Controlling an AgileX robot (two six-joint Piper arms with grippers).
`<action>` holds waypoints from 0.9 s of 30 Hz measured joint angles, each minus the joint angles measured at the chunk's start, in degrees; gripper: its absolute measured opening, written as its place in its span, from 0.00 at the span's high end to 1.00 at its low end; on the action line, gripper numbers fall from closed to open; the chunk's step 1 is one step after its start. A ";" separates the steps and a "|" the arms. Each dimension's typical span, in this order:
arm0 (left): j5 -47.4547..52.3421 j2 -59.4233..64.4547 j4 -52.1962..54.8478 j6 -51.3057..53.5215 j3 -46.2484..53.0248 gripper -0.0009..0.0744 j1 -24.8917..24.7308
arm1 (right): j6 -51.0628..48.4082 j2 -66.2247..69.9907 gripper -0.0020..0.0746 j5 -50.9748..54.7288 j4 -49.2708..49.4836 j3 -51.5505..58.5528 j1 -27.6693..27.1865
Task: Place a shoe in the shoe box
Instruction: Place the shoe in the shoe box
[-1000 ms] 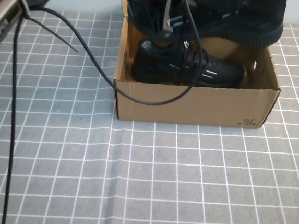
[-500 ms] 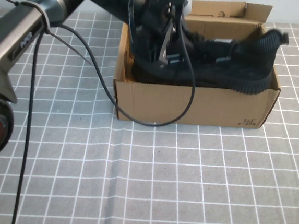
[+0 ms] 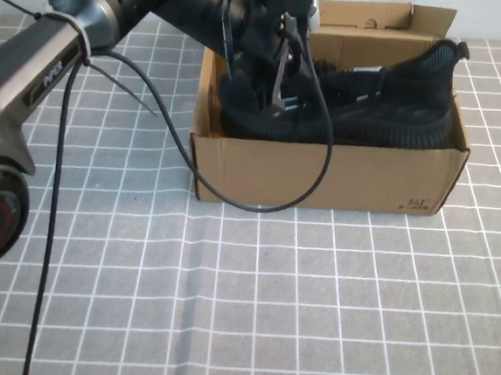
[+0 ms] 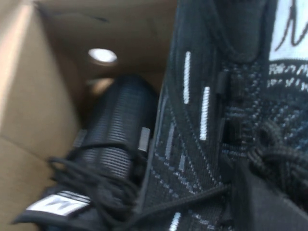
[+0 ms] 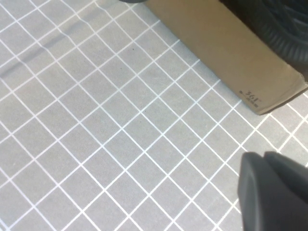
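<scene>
The shoe (image 3: 390,99), a black mesh sneaker, lies lengthwise in the brown cardboard shoe box (image 3: 322,172), its heel raised at the box's right end. My left gripper (image 3: 277,85) reaches into the box's left part and is shut on the shoe at its laces. In the left wrist view the shoe (image 4: 216,96) shows white side stripes, with the twin sneaker (image 4: 115,139) lying beside it against the box wall (image 4: 29,96). My right gripper (image 5: 263,156) hangs shut over the mat, off the box's printed corner (image 5: 252,98), holding nothing.
The box's flap lid (image 3: 380,15) stands open at the back. A black cable (image 3: 232,199) from the left arm loops over the front wall onto the grey checked mat (image 3: 266,312).
The left gripper has brought the shoe down from above the box into it. In the last half second it settled lower, its heel tipping up at the right.
</scene>
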 joint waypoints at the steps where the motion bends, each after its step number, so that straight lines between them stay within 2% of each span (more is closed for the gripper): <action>1: -1.29 0.10 -0.35 0.00 0.11 0.94 0.00 | 0.00 -0.14 0.99 0.00 0.00 0.00 0.00; 27: -0.73 4.53 -0.57 2.54 0.11 0.94 0.00 | 0.00 -0.14 0.99 -0.12 0.00 0.00 0.00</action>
